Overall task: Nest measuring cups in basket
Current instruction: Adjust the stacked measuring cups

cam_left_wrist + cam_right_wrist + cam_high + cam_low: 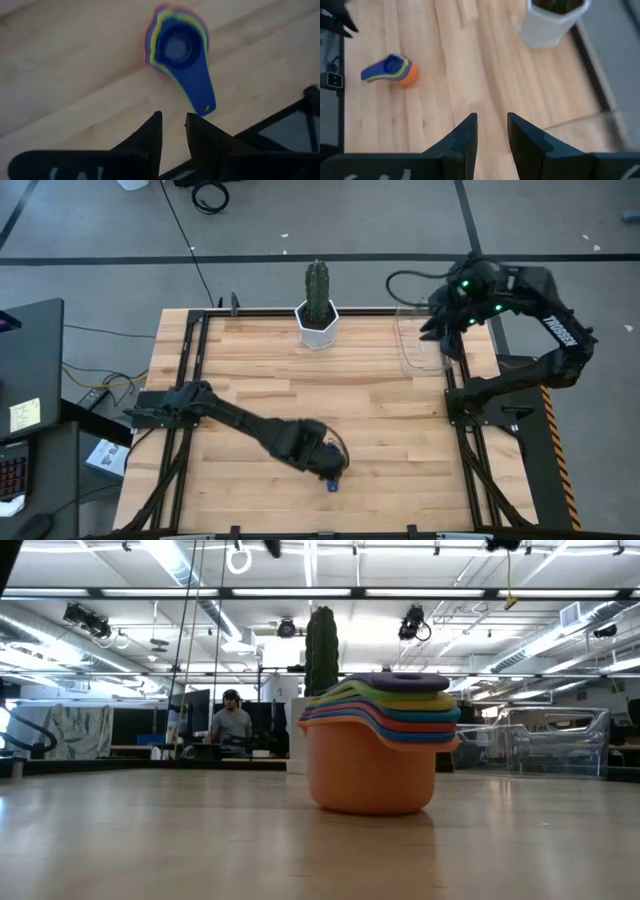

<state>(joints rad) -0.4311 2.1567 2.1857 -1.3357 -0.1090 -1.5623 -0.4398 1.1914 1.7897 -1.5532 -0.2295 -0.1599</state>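
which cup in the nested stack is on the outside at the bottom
The orange cup: it sits on the table and holds all the others, whose rims only peek out above it in coloured layers.

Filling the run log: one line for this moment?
cups: nested stack on table, outside bin | left end effector: open above stack | right end effector: empty, over bin

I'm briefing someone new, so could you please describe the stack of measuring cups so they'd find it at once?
Start at the wooden table and go to the near edge, opposite the white pot with the cactus. There, just beyond the left gripper, sits the stack of measuring cups, nested together. It is the only multicoloured thing: orange cup outermost, dark blue on top.
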